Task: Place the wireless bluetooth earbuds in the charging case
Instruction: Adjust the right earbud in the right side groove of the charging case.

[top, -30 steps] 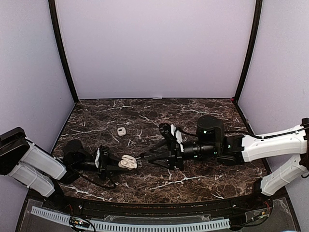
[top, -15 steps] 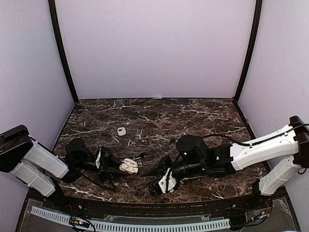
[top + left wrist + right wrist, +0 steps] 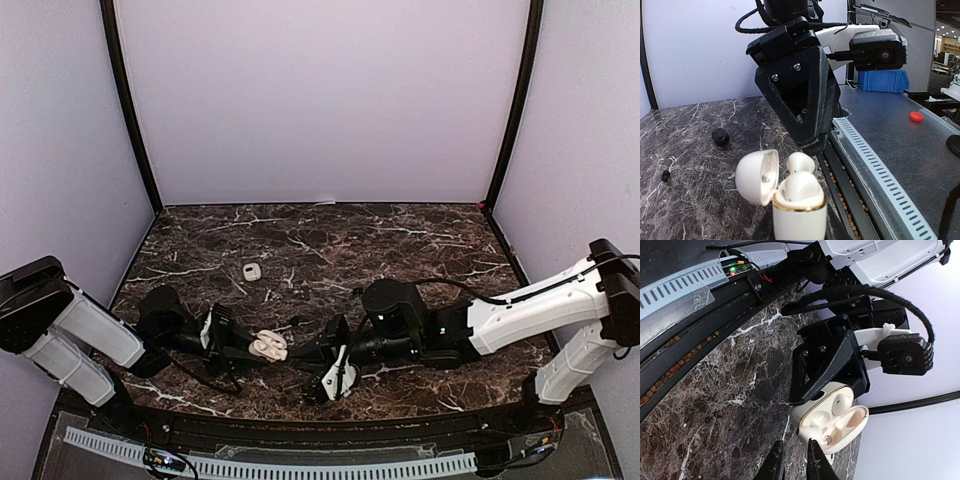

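- The left claw (image 3: 243,342) is clamped on the lower body of the open, gold-rimmed charging case (image 3: 832,421), whose lid is swung back
- A second small white case (image 3: 252,271) lies on the marble counter (image 3: 430,240), well behind the held one
- Two white earbuds (image 3: 842,402) sit in the held case's wells; the tiny dark print on its front is too small to read
- A black earbud (image 3: 720,136) lies loose on the counter, apart from the case
- The right claw (image 3: 794,449) is just beside the case, its fingers a narrow gap apart with nothing between them
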Robot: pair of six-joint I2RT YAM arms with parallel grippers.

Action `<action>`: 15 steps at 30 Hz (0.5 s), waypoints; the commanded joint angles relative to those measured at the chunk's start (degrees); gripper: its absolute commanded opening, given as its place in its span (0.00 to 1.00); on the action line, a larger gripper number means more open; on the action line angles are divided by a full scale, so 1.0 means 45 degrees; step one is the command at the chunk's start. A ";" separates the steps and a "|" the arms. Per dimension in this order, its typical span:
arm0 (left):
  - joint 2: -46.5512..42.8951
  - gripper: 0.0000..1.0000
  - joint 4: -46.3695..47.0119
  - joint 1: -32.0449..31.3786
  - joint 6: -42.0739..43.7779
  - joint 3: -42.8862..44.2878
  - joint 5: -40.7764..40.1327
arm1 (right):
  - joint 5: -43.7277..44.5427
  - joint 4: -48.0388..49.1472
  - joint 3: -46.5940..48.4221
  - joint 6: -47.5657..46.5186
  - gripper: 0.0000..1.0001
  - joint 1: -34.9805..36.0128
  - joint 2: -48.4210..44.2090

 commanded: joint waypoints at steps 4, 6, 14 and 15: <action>0.0046 0.08 0.0157 -0.0047 -0.0167 0.0268 0.0379 | 0.0346 0.1029 0.0127 -0.0453 0.20 0.0094 0.0438; 0.0057 0.08 0.0170 -0.0047 -0.0181 0.0268 0.0413 | 0.0324 0.1024 0.0193 -0.0451 0.21 0.0103 0.0484; 0.0164 0.08 0.0289 -0.0047 -0.0284 0.0289 0.0522 | 0.0462 0.1208 0.0339 -0.0434 0.22 0.0088 0.0633; 0.0164 0.08 0.0289 -0.0047 -0.0285 0.0288 0.0516 | 0.0484 0.1236 0.0353 -0.0419 0.22 0.0100 0.0653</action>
